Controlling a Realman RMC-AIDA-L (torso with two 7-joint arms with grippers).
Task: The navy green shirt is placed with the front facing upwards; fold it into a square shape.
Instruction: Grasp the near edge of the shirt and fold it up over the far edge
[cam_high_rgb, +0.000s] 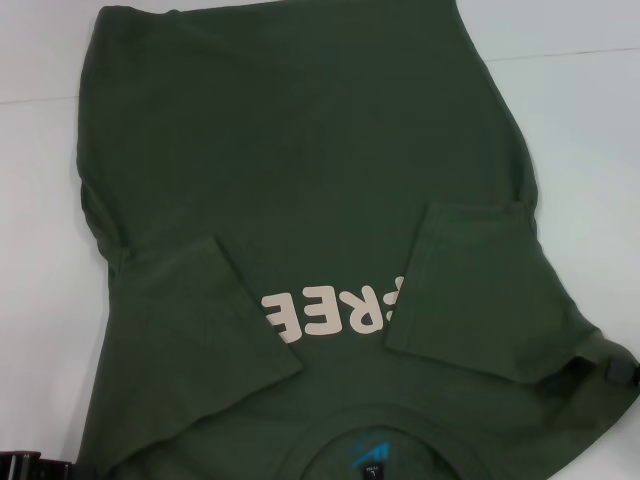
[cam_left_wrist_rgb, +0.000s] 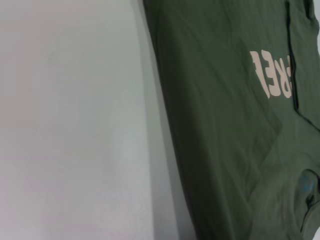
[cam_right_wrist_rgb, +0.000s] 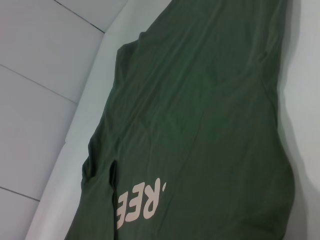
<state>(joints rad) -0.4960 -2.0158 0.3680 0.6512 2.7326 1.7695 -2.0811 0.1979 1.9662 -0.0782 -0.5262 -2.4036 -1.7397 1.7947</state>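
- Where the head view looks down, the dark green shirt (cam_high_rgb: 320, 180) lies spread front-up on the white counter (cam_high_rgb: 590, 130), its collar nearest the robot and its hem at the far side.
- Both sleeves are folded inward onto the chest: the left sleeve (cam_high_rgb: 215, 310) lies over the left part of the front, the right sleeve (cam_high_rgb: 470, 290) over the right part.
- The pale lettering (cam_high_rgb: 330, 312) sits between the two folded sleeves and reads upside down from the head; the right sleeve's edge covers its beginning, so only "REE" and part of another letter show.
- The blue-and-black neck label (cam_high_rgb: 368, 452) shows inside the collar at the near edge.
- The left end effector (cam_high_rgb: 35, 465) appears only as a dark sliver at the near left corner, beside the shirt's shoulder; I cannot tell how its fingers stand or whether they hold cloth.
- The right end effector (cam_high_rgb: 620, 372) shows as a dark part at the right edge, touching the bunched shoulder fabric there; its opening cannot be told either.
- In the left wrist view the shirt (cam_left_wrist_rgb: 225, 125) has bare counter (cam_left_wrist_rgb: 75, 125) beside its long edge.
- In the right wrist view the shirt (cam_right_wrist_rgb: 200, 115) runs away across the counter (cam_right_wrist_rgb: 50, 60), which shows thin seam lines.
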